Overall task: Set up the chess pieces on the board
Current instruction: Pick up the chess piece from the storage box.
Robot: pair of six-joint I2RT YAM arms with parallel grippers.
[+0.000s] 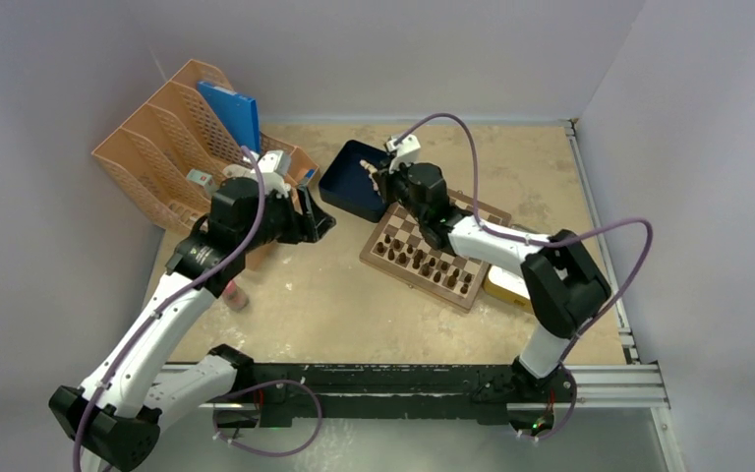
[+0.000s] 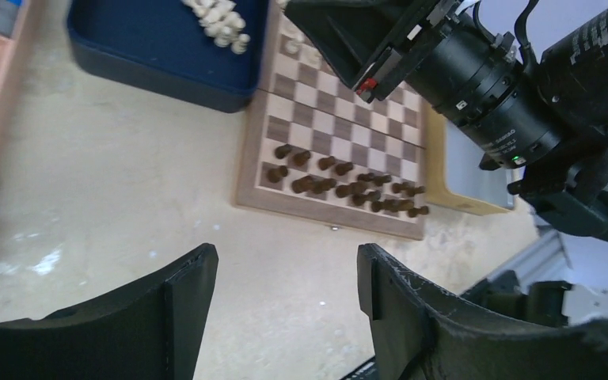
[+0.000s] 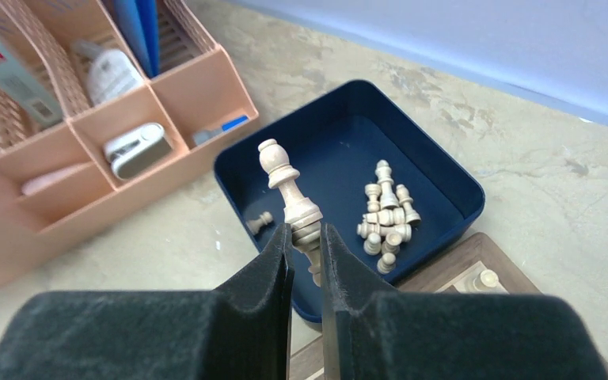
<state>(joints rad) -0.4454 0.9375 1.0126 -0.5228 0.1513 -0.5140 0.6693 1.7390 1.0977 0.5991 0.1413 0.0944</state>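
My right gripper [image 3: 306, 231] is shut on the base of a cream chess piece [image 3: 287, 186], a bishop, held above the near rim of the dark blue tray [image 3: 435, 170]. Several more cream pieces [image 3: 386, 218] lie heaped in that tray, and one [image 3: 260, 222] lies apart. The board [image 1: 431, 252] lies right of centre with dark brown pieces [image 2: 340, 182] along its near rows; a few cream pieces [image 2: 290, 46] stand at its far edge. My left gripper [image 2: 286, 269] is open and empty, above bare table left of the board. The right gripper also shows in the top view [image 1: 381, 179].
A peach desk organiser [image 1: 182, 138] with a blue folder stands at the back left. A yellow-rimmed metal tray [image 2: 463, 178] lies against the board's right side. A pink object [image 1: 237, 295] lies on the table by the left arm. The metal rail [image 1: 590, 379] runs along the near edge.
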